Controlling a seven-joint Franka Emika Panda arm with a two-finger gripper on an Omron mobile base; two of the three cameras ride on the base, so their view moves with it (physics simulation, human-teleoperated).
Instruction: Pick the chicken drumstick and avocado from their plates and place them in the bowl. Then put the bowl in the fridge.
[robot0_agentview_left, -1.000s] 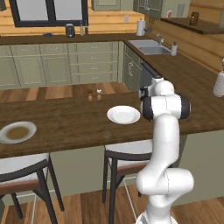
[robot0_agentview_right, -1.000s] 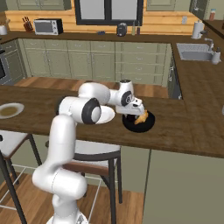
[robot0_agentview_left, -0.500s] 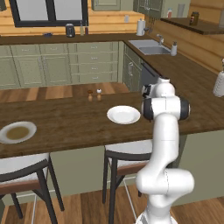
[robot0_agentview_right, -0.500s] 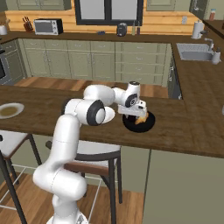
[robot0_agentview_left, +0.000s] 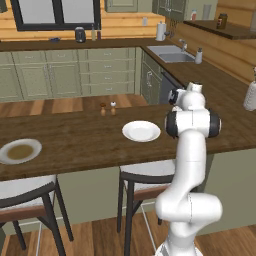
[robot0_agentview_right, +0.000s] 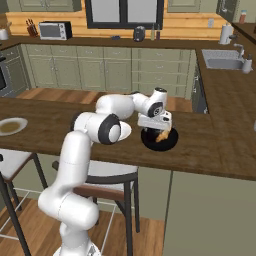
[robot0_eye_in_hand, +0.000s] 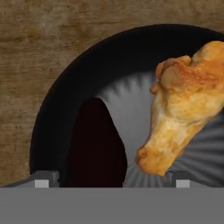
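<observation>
Item, the bowl: glossy black, standing on the wooden desk near its right end as we see it in the right base view. We find the chicken drumstick inside it, golden-brown, lying on the right half of the bowl in the hand view, its narrow end pointing toward the bottom of that view. Beside it in the bowl we note a dark, pear-shaped avocado, almost black against the bowl's floor.

Item, the jaws: we record them as released, spread wide directly over the bowl, one tip at either side of the hand view's bottom, with the avocado between them. The drumstick's narrow end lies just beside the right tip; we cannot tell whether they touch.

Item, two plates: the white plate sits mid-desk, just left of the arm in the left base view; the grey plate with a brownish centre sits well apart, toward the desk's left end.
</observation>
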